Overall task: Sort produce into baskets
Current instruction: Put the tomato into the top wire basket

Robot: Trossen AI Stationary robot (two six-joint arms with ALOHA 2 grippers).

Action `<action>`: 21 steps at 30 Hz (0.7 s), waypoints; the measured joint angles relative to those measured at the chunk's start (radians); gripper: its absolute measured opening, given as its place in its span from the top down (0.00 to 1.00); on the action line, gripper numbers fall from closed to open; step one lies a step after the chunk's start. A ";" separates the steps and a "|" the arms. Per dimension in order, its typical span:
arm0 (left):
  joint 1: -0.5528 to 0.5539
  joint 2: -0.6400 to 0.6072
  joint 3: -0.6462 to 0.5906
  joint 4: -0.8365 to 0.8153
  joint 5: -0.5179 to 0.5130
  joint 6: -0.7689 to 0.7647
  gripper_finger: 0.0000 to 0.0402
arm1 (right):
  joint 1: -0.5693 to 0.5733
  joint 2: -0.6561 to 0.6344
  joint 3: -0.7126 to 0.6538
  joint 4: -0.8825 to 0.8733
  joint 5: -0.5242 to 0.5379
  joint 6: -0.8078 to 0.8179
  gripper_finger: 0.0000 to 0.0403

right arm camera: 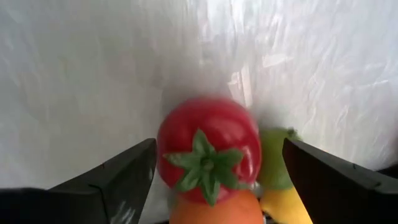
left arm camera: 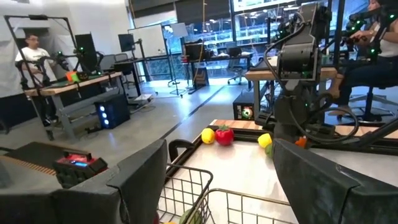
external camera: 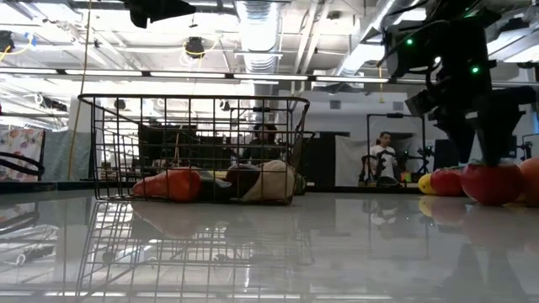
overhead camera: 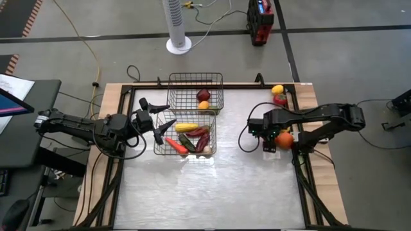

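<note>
Two black wire baskets stand mid-table. The far basket [overhead camera: 196,83] holds a dark red and an orange fruit. The near basket [overhead camera: 186,151] holds yellow corn [overhead camera: 186,127], an orange carrot [overhead camera: 175,145] and red and green long vegetables. My left gripper [overhead camera: 160,120] is open and empty above the near basket's left rim. My right gripper [overhead camera: 271,138] is open and points down at the table's right side. Its fingers stand on either side of a red tomato [right arm camera: 208,155] that rests on the table, without touching it. An orange fruit [overhead camera: 286,139], a green fruit [right arm camera: 277,168] and a yellow fruit [right arm camera: 286,208] lie against the tomato.
A yellow fruit [overhead camera: 277,89] and a red one [overhead camera: 280,100] lie at the far right by the table's raised frame. A white fan stand [overhead camera: 178,25] is beyond the far edge. Bare table lies near the baskets' front. A person [external camera: 385,151] is in the room behind.
</note>
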 joint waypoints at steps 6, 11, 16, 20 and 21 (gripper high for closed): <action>0.000 0.000 0.000 -0.011 -0.001 0.000 0.31 | 0.031 0.001 0.000 0.001 -0.003 0.024 0.07; 0.000 0.000 0.000 -0.011 -0.002 0.000 0.31 | 0.070 0.000 -0.032 0.016 0.017 0.051 0.07; 0.000 0.000 0.000 -0.010 -0.002 -0.002 0.31 | 0.081 0.025 -0.055 0.030 0.023 0.056 0.07; 0.000 0.000 0.000 -0.009 -0.002 -0.003 0.31 | 0.081 0.067 -0.050 0.026 0.023 0.056 0.09; 0.000 0.000 0.000 -0.009 -0.002 -0.004 0.31 | 0.081 0.079 -0.050 0.027 0.023 0.055 0.10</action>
